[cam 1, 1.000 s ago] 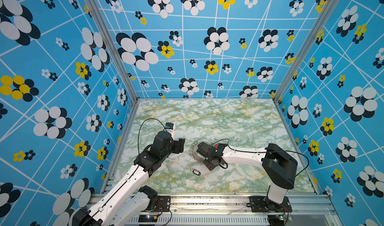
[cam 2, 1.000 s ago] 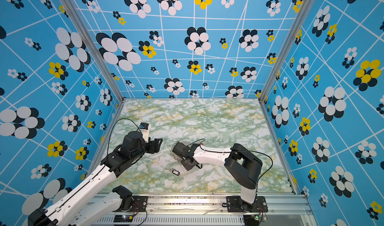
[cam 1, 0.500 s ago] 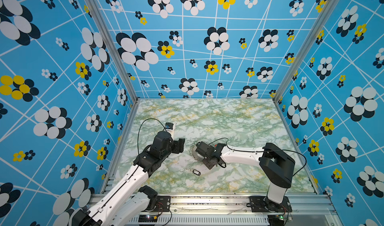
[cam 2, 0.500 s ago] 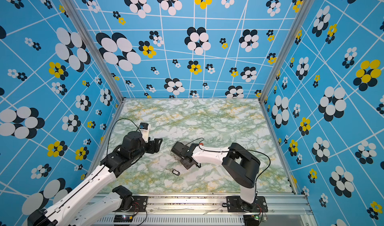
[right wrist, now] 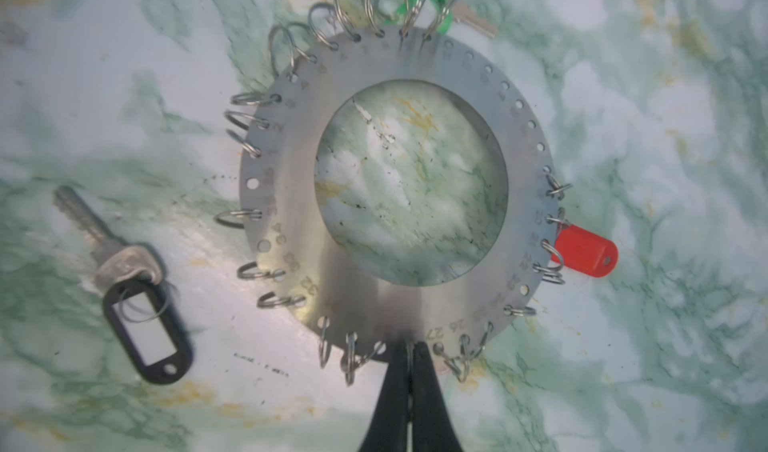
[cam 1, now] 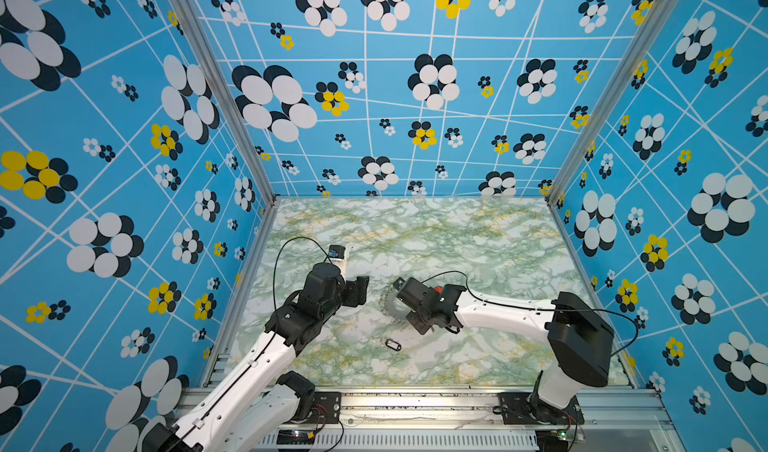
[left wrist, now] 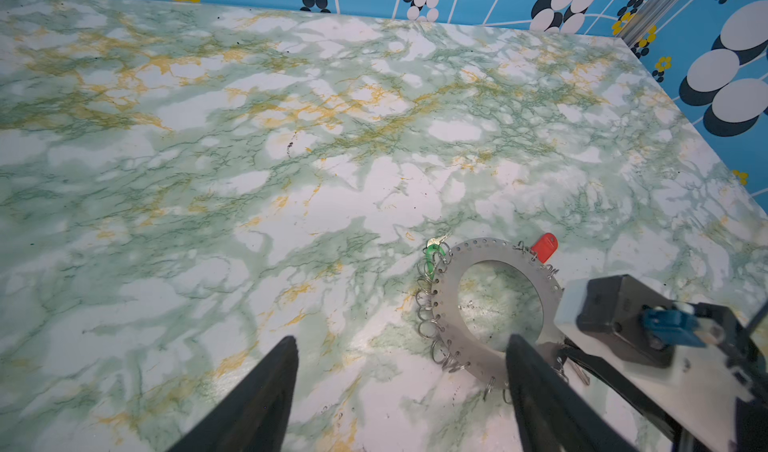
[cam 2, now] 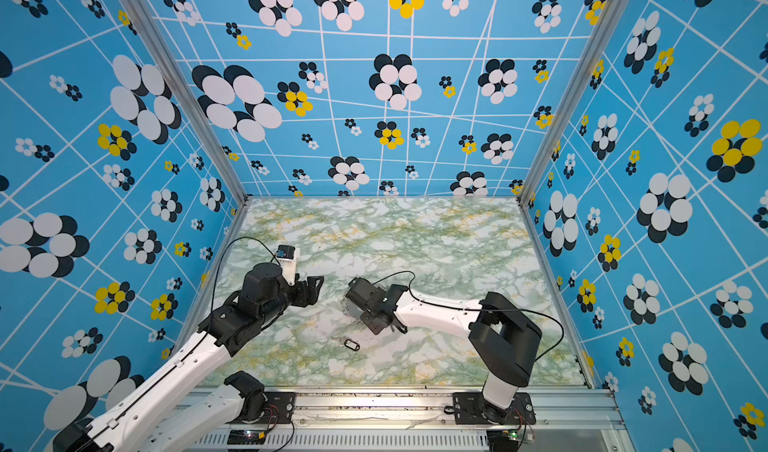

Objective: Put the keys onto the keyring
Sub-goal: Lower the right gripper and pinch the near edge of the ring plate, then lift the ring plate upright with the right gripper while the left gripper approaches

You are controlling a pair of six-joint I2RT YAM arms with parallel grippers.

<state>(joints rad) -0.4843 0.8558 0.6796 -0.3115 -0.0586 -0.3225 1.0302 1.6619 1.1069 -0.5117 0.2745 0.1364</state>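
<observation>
Right gripper [right wrist: 411,348]: fingers pressed together at the rim of the keyring [right wrist: 286,180]. A thin strip of metal shows between the tips; loop or plate edge cannot be told.
Keyring position: flat on the table [left wrist: 208,180], lower middle of both top views [cam 1: 388,304] [cam 2: 348,306], largely under the right wrist there.
Black-tag key [right wrist: 147,329]: loose on the table beside the keyring, apart from it and touched by neither gripper. In both top views it lies just below the keyring, toward the lower edge of the frame [cam 1: 392,344] [cam 2: 352,344].
Red-tag key [right wrist: 586,252]: against the outer rim among the wire loops, on the far side of the disc from the black-tag key.
Green-tag key [right wrist: 442,22]: at the rim among the loops, straight across the centre hole from the right gripper's tips.
Left gripper [left wrist: 402,337]: fingers spread wide, nothing between them. It sits left of the keyring in both top views [cam 1: 359,290], near but not touching.
Edges: blue flowered walls [cam 1: 124,221] close the table on the left, right and upper sides of both top views. An aluminium rail [cam 1: 415,400] carrying both arm bases bounds the lower side.
Open room: marble surface runs from the keyring up to the rear wall and out to the right wall. Between the two grippers only a narrow strip shows.
</observation>
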